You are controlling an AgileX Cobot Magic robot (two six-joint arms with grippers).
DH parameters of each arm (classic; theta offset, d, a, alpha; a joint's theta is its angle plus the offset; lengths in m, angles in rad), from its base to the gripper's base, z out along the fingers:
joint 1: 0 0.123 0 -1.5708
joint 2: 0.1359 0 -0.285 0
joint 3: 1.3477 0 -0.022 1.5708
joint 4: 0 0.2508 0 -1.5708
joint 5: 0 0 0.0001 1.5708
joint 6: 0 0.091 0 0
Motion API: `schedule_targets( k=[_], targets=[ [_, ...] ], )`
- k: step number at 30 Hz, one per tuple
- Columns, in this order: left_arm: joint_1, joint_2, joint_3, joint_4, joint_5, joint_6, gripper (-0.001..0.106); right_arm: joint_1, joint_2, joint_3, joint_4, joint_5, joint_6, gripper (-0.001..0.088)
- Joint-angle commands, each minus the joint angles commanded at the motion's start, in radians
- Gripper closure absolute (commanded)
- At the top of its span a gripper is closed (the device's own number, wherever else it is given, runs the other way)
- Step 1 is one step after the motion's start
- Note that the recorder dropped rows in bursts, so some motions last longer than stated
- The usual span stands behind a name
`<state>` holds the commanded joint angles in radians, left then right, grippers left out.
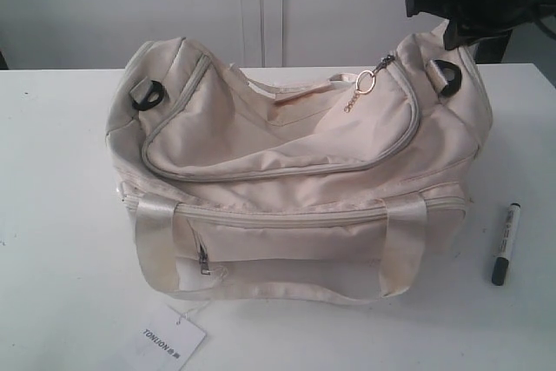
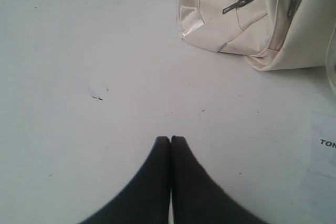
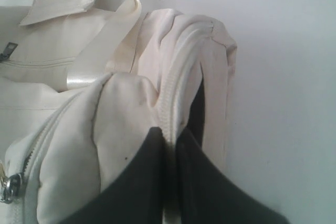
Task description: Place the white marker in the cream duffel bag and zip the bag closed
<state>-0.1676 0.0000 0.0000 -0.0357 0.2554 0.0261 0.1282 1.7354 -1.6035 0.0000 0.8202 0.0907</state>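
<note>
right claw (image 3: 169,131) tight on zipper seam (image 3: 172,98) of cream duffel bag (image 1: 295,184), left claw (image 2: 170,139) closed; paper tag (image 1: 165,342) "tonlion"

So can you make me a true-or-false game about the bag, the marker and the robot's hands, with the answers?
1. The white marker is inside the cream duffel bag. False: it lies on the table beside the bag.
2. The right hand is pinching the bag's edge at one end. True.
3. The left hand is holding the marker. False: it is shut with nothing in it, over bare table.
4. A paper tag lies on the table in front of the bag. True.
</note>
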Motion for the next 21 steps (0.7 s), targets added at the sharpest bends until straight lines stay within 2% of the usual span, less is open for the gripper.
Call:
schedule_targets(
  k=[9, 17, 21],
  targets=[
    [0.0, 0.0, 0.0, 0.0, -0.013, 0.0, 0.105, 0.0, 0.0, 0.0, 0.0, 0.0, 0.0, 0.0868],
    [0.0, 0.0, 0.0, 0.0, -0.184, 0.0, 0.105, 0.0, 0.0, 0.0, 0.0, 0.0, 0.0, 0.0868],
    [0.0, 0.0, 0.0, 0.0, -0.204, 0.0, 0.105, 0.0, 0.0, 0.0, 0.0, 0.0, 0.0, 0.0868]
  ],
)
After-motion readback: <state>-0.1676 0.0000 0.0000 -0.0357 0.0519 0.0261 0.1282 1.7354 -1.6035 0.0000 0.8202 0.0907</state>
